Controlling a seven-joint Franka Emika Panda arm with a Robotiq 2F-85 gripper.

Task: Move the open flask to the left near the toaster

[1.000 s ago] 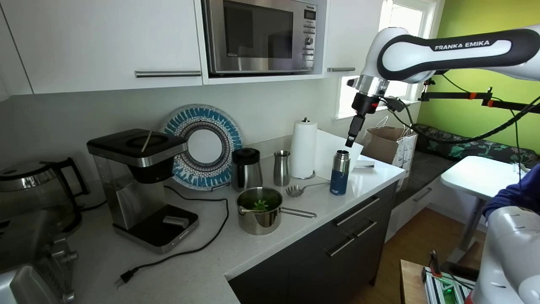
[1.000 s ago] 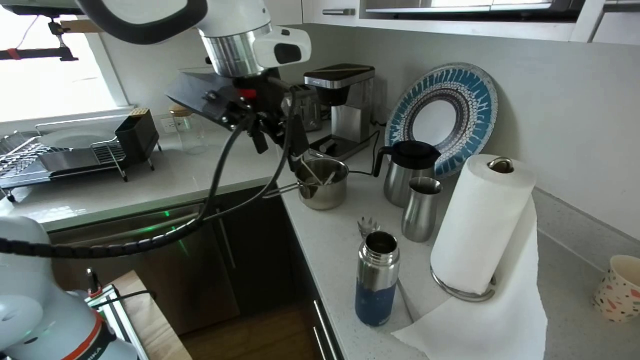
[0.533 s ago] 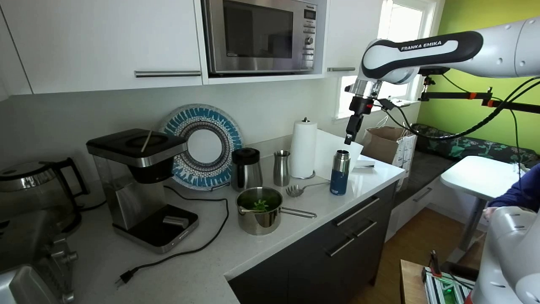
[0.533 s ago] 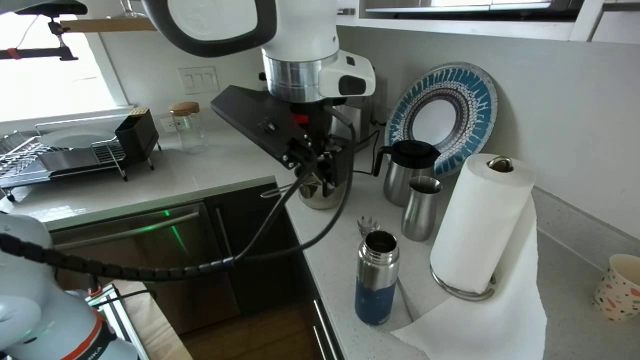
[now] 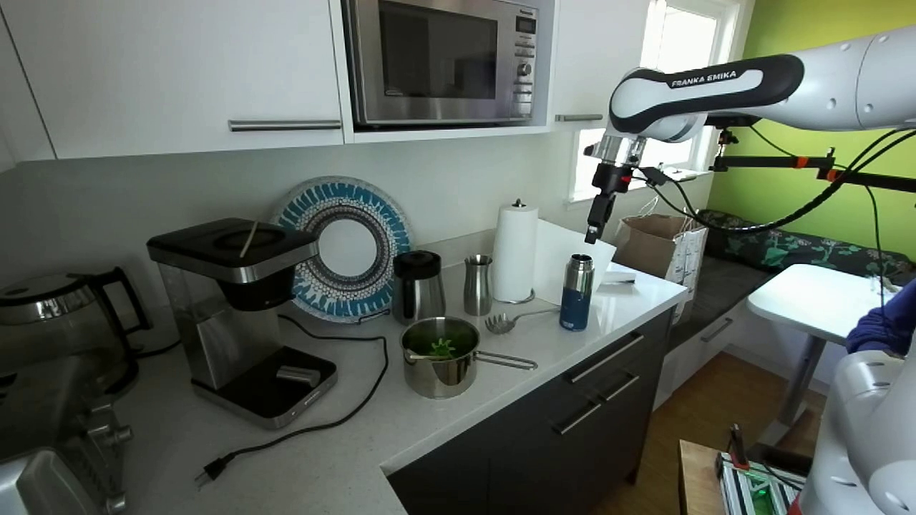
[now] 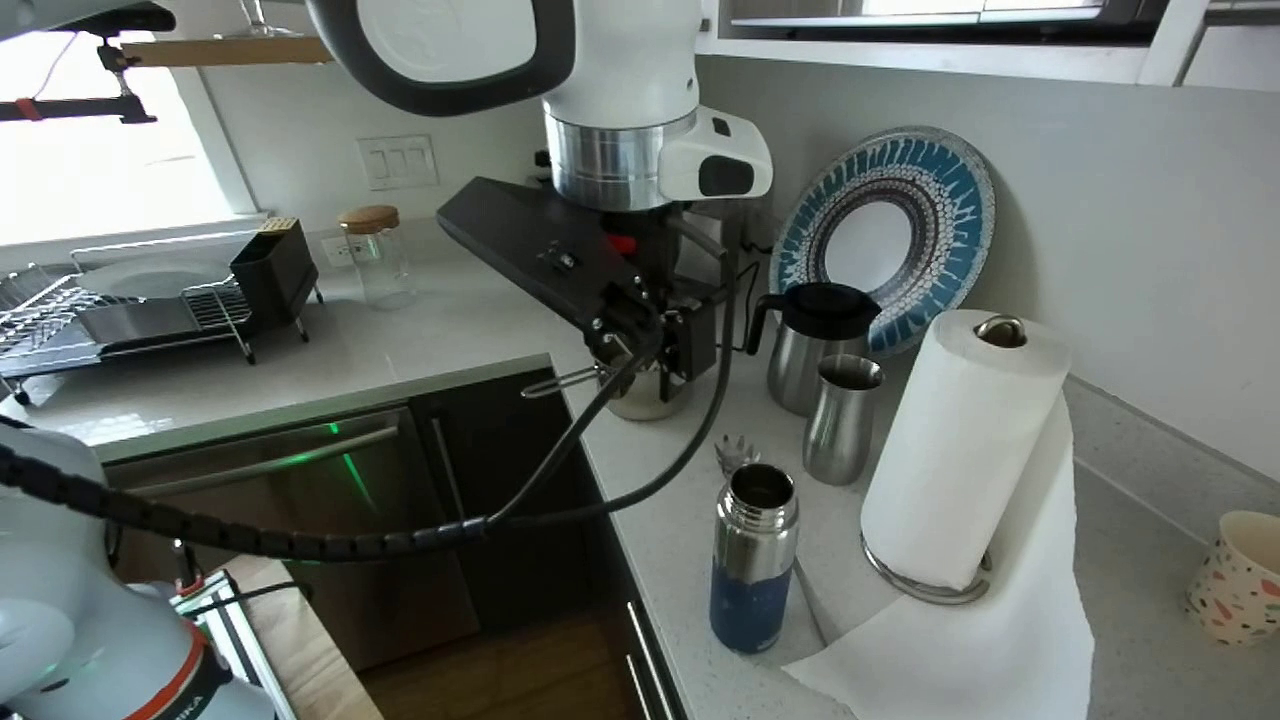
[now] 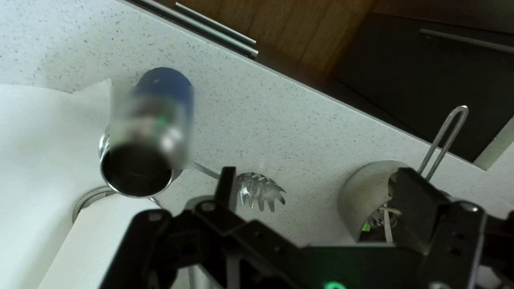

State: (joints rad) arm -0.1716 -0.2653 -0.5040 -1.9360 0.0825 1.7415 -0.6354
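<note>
Gripper (image 7: pixel 317 180) is hovering over the counter (image 5: pixel 336 458), fingers (image 7: pixel 226 188) spread wide. In an exterior view, the blue-&-steel open flask (image 5: pixel 577 293) is standing upright, approx. 2 o'clock from the s/steel saucepan (image 5: pixel 438 380), which is holding sth green (image 5: pixel 443 348).

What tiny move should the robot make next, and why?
Probably shift the gripper sideways toward the open flask: in the wrist view the jaws stand wide apart, but the flask is off to one side, not between them.
</note>
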